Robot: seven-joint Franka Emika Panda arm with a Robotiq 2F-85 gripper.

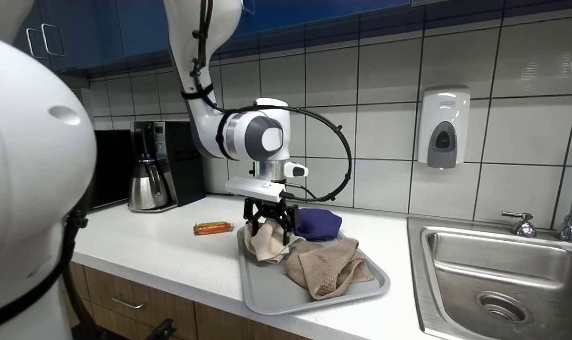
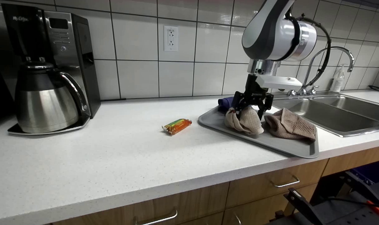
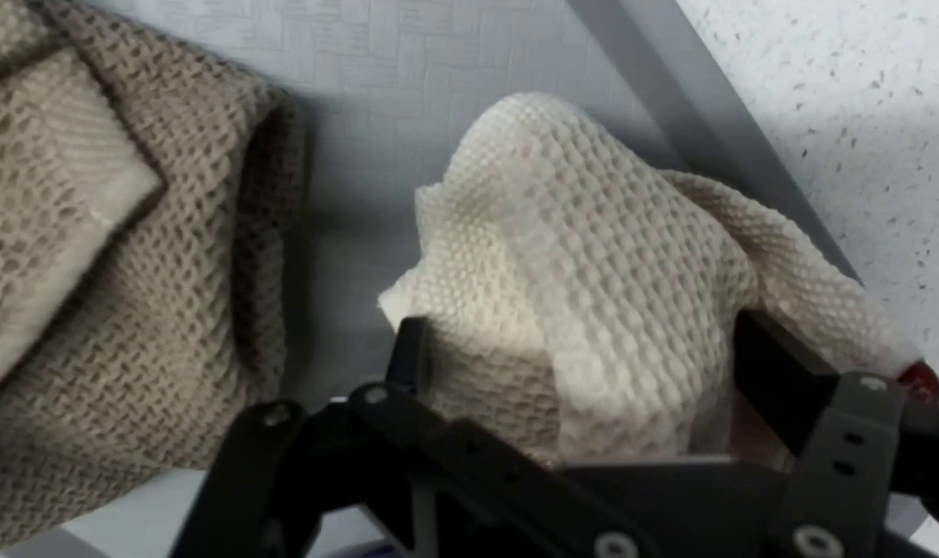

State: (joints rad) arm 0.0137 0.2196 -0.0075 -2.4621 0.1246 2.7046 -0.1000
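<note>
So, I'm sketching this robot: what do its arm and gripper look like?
The arm is rounded and white with dark grey joint trim and a silvery band. A black cable runs along it and loops outward, held by black straps. A flat white bar sits above the gripper, which is black and two-fingered, with jointed links and round bolt heads.

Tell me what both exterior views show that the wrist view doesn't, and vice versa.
Only the exterior views show the coffee maker, the orange packet and the sink.
Only the wrist view shows the woven pattern on the gray tray.
All share the tray, the open gripper at the cream cloth, and the brown cloth.
</note>
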